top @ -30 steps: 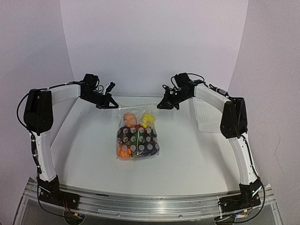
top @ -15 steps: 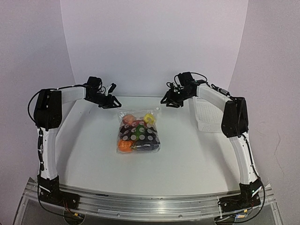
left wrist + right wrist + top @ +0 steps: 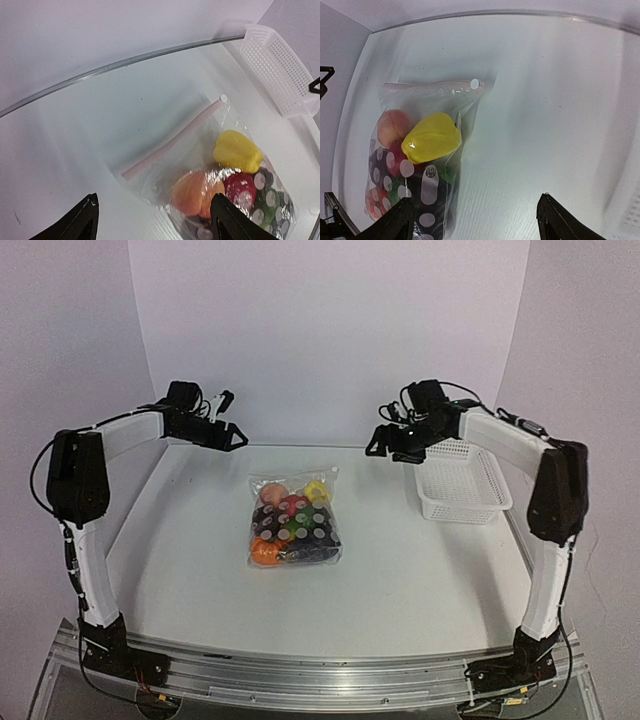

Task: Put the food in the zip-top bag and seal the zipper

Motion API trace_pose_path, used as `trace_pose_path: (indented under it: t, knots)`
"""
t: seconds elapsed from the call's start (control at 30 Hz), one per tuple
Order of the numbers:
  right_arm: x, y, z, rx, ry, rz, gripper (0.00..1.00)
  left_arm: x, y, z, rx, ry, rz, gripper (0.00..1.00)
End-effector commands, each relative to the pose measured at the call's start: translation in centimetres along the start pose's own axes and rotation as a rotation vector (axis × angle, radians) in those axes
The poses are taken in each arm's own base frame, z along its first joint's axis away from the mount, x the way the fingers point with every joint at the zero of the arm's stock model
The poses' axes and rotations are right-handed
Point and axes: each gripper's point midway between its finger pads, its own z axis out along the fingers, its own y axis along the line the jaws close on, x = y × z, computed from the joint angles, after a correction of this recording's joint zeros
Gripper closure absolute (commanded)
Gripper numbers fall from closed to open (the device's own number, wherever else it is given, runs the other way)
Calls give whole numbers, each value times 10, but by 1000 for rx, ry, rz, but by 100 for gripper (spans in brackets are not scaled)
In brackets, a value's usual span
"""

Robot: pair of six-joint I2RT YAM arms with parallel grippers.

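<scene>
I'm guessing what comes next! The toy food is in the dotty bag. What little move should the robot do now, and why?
Probably just pull away and rest. The clear, white-dotted zip-top bag lies on the table with the toy food inside, its pinkish zipper strip looks pressed shut, and the left gripper and right gripper hang open, holding nothing.

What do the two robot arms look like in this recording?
Both the left arm and right arm have white link shells, black joint housings and black fingers. Thin black cables run along them; the bases sit on an aluminium rail.
</scene>
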Motion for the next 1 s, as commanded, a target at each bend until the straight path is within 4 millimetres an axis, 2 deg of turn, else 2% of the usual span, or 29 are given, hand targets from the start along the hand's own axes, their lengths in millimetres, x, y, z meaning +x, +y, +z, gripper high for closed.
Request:
trace_pose_path:
  t: [0.0, 0.13, 0.23, 0.3, 0.37, 0.47, 0.53, 0.67, 0.8, 0.97]
  knots:
    - [-10, -1, -104, 141, -183, -162, 18, -10, -15, -85, -56, -83, 89, 23]
    - [26, -49, -144, 353, -206, -157, 17, 36, -44, -130, -61, -124, 117, 21]
    - [70, -85, -155, 459, -161, -136, 17, 67, -51, -158, -137, -218, 123, 2]
    - [97, -103, -163, 516, -144, -130, 17, 99, -38, -163, -242, -243, 92, 1]
    - [116, -116, -175, 557, -170, -119, 17, 110, -21, -178, -377, -312, 57, 0]
    - [147, -133, -181, 579, -227, -125, 16, 135, 1, -189, -524, -337, -14, 1]
    - [171, -145, -178, 593, -267, -138, 15, 152, 17, -193, -613, -339, -98, 1]
    - [194, -152, -172, 554, -353, -136, 15, 175, 23, -198, -658, -363, -156, 3]
    - [209, -162, -169, 579, -377, -126, 15, 191, 24, -197, -665, -366, -184, 6]
    - [210, -163, -166, 575, -388, -123, 15, 192, 24, -196, -652, -384, -232, 8]
